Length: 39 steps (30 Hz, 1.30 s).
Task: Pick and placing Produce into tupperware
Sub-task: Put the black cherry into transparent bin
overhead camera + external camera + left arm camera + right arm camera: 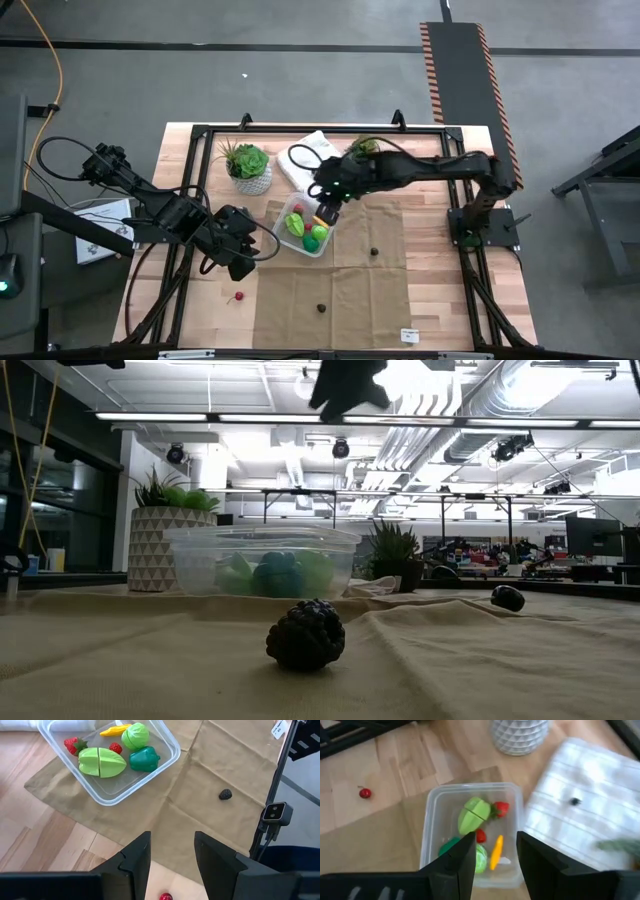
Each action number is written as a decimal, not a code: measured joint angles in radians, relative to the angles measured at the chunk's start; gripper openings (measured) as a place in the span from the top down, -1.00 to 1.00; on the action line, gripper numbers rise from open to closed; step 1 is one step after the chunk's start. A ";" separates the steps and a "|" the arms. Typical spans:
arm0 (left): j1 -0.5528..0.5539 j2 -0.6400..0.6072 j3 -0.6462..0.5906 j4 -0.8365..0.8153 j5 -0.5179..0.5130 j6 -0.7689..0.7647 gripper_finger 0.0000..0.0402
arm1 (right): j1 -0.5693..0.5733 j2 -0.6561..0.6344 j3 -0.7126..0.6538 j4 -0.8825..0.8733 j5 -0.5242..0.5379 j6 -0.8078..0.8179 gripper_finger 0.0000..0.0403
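So the right arm is stretched way across the table from its base on the right side, elbow bent, with the right gripper [327, 208] hanging over the far edge of the tupperware [283, 211]. Its wrist camera looks straight down into the tub, and the two dark fingers [457, 862] stand apart with nothing between them, so that claw is released and empty.

The left arm comes in low from the left, folded up, and the left gripper [238, 262] sits over bare wood just beside the tan cloth [370, 290], short of the tub. Same story there: fingers [135, 860] spread, nothing held, pointing down at the table edge of the cloth.

Inside the tupperware there's a lime-green split fruit [101, 762], a round light-green veggie [135, 735], a darker green pepper [144, 759], a strawberry [74, 745], a smaller red piece [115, 748] and a yellow-orange bit [115, 730].

Still outside: a little red cherry-looking thing [238, 297] on the wood near the left gripper, one dark berry [321, 308] on the cloth toward the near side, and another dark berry [373, 251] on the cloth to the right of the tub
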 joint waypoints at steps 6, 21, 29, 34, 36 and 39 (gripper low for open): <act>0.000 0.000 0.000 0.000 0.000 0.022 0.30 | 0.040 -0.080 0.000 -0.109 0.121 0.056 0.34; 0.000 0.000 0.000 -0.001 0.002 0.026 0.30 | 0.174 -0.322 -0.433 0.076 0.153 0.348 0.34; 0.000 0.000 0.000 -0.001 0.002 0.026 0.30 | 0.232 -0.604 -0.839 0.432 0.128 0.632 0.34; 0.000 0.000 0.000 -0.001 0.002 0.026 0.30 | 0.275 -0.740 -1.021 0.575 0.149 0.772 0.34; 0.000 0.000 0.000 0.000 0.002 0.026 0.30 | 0.296 -0.771 -1.069 0.563 0.162 0.844 0.34; 0.000 0.000 0.000 0.001 0.002 0.019 0.30 | 0.327 -0.785 -1.106 0.517 0.164 0.942 0.34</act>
